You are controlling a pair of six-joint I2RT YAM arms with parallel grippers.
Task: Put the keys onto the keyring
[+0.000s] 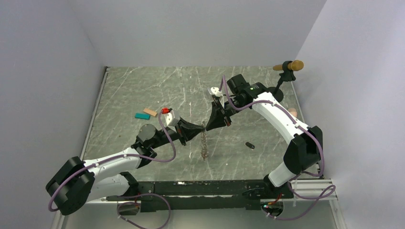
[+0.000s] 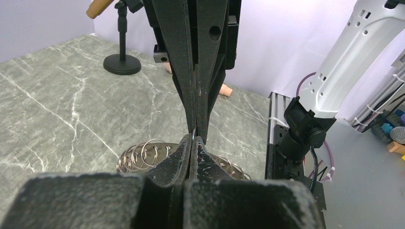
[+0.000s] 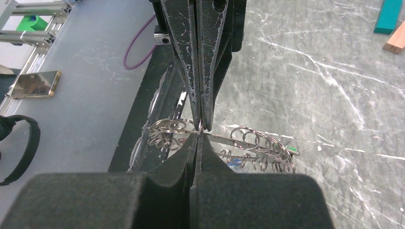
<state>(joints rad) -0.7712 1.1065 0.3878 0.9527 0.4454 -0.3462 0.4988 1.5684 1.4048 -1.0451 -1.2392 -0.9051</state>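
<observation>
Two white robot arms reach over a grey marbled table [image 1: 143,86] and meet tip to tip near its middle. The left arm stretches low from the near left corner, its forearm angled toward the centre. The right arm rises from the near right corner, bends at the elbow close to the right edge, and doubles back toward the centre.

The left pincer [image 1: 199,129] and the right pincer [image 1: 209,125] point at each other, tips touching. Both wrist views show each pair of black fingers pressed together, nipping a thin wire loop between them. That loop is the top of the silver metal keyring [image 1: 204,143], a chain of linked rings. It dangles from the meeting point toward the near edge; whether its lower end touches the table cannot be told.

A small dark key [image 1: 250,145] lies alone on the table, right of the keyring and well apart from both pincers. A teal rectangular block [image 1: 142,116] and a tan rectangular block [image 1: 150,112] lie just beside each other toward the left edge. A black round-based stand [image 1: 285,76] occupies the far right corner.
</observation>
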